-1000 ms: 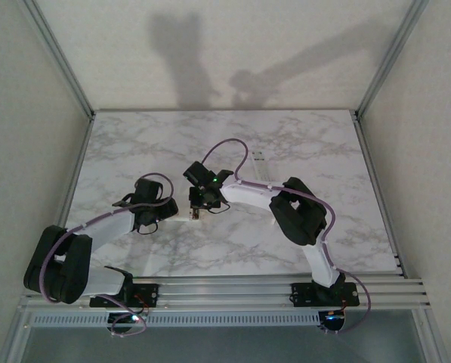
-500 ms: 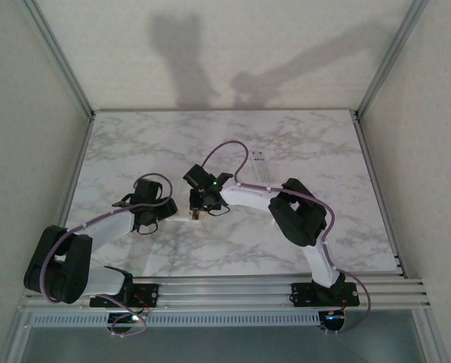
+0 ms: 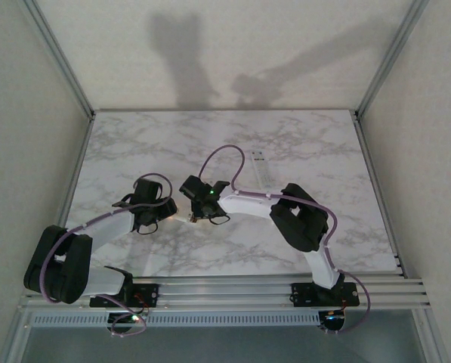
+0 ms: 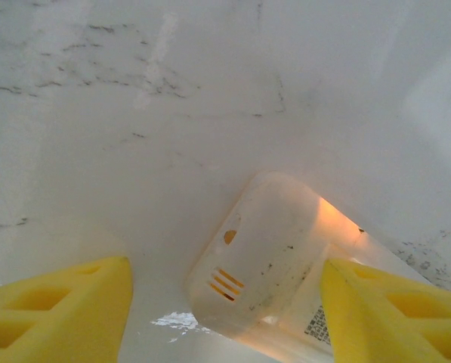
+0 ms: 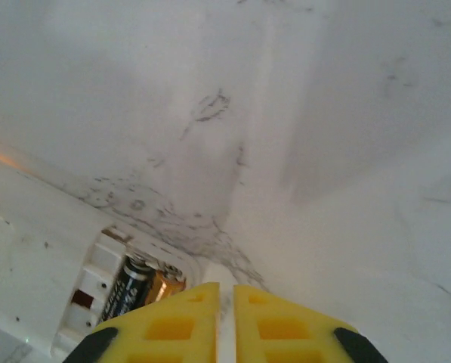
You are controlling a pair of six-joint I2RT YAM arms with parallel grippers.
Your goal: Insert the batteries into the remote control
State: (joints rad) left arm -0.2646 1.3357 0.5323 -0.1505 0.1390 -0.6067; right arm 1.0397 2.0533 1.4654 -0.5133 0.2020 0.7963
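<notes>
The white remote control point(image 4: 274, 257) lies on the marble table, one end between my left gripper's point(image 4: 225, 265) yellow fingers. That gripper is open: the right finger point(image 4: 391, 310) sits against the remote and the left finger point(image 4: 59, 310) stands clear of it. In the right wrist view the remote's point(image 5: 36, 242) open compartment holds two batteries side by side, one showing dark, one copper. My right gripper point(image 5: 227, 289) hovers just over that compartment end, its fingers shut with only a thin slit. From above, both grippers point(image 3: 165, 212) point(image 3: 197, 209) meet at the remote point(image 3: 181, 217).
A long slim white object point(image 3: 260, 168) lies on the table behind the right arm. Metal frame posts point(image 3: 59, 57) and white walls enclose the marble table point(image 3: 316, 144). A rail point(image 3: 233, 287) runs along the near edge.
My right gripper has shifted a little nearer, closer over the remote's compartment end. The left arm has stayed put.
</notes>
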